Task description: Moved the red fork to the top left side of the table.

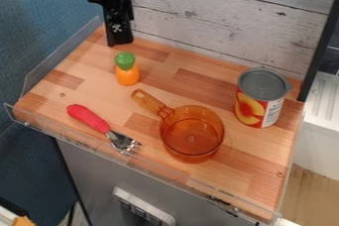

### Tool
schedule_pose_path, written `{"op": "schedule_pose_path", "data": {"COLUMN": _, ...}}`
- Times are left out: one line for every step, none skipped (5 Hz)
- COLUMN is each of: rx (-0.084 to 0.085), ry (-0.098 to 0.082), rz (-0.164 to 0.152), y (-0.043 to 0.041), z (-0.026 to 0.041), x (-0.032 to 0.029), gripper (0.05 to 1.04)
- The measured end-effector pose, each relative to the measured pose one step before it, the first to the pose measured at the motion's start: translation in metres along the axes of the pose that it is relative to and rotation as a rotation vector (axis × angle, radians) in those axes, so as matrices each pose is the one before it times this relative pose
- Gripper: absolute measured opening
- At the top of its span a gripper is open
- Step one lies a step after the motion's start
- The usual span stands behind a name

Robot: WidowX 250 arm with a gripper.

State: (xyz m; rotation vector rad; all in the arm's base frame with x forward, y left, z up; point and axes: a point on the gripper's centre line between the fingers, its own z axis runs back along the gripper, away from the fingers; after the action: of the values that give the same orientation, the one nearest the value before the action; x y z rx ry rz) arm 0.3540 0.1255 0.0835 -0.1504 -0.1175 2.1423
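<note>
At the far left of the pan, the tabletop (79, 79) is bordered by a clear upright panel (53, 64), which is met by a low clear rail (165, 172) along the front. And there, left of the pan, the red fork (88, 118) is seen lying, its handle pointed up and left, its metal tines aimed toward the pan but held apart from it by a strip of wood. Up and left of the pan, by the plank wall (225, 17), the black gripper (120, 42) is seen hanging down; whether it is open or closed cannot be told. Nearer the pan, just off its handle's end, a green-topped orange toy (128, 75) is placed. Now the pan (192, 133) itself: clear orange, its handle turned up and left, the wood seen through its base. Wood is spread between it and the wall. Right and up from the pan, a can (259, 98) is stood upright, fruit pictured on its label, grey metal shown within its rim. Farther right of the pan, the tabletop's side edge is reached.
</note>
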Motion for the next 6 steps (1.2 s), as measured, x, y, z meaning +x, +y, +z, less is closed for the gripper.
{"op": "schedule_pose_path", "data": {"rx": 0.0374, "ry": -0.0086, "rz": 0.0012, "y": 0.00532, "z": -0.01285, "x": 0.00161, "gripper": 1.000}}
{"op": "schedule_pose_path", "data": {"rx": -0.0379, "ry": -0.0005, "rz": -0.0145, "y": 0.00896, "z": 0.00475, "x": 0.00654, "gripper": 1.000}}
{"op": "schedule_pose_path", "data": {"rx": -0.0716, "ry": 0.0367, "rz": 0.0466, "y": -0.00373, "z": 0.02536, "x": 0.01920, "gripper": 1.000}}
{"op": "schedule_pose_path", "data": {"rx": -0.0162, "ry": 0.0260, "rz": -0.0251, "y": 0.01257, "z": 0.00369, "x": 0.00558, "gripper": 1.000}}
{"op": "schedule_pose_path", "data": {"rx": -0.0001, "ry": -0.0222, "rz": -0.0949, "y": 0.02556, "z": -0.00589, "x": 0.01018, "gripper": 1.000}}
{"op": "schedule_pose_path", "data": {"rx": 0.0241, "ry": -0.0108, "rz": -0.0911, "y": 0.02179, "z": -0.01084, "x": 0.01302, "gripper": 1.000}}
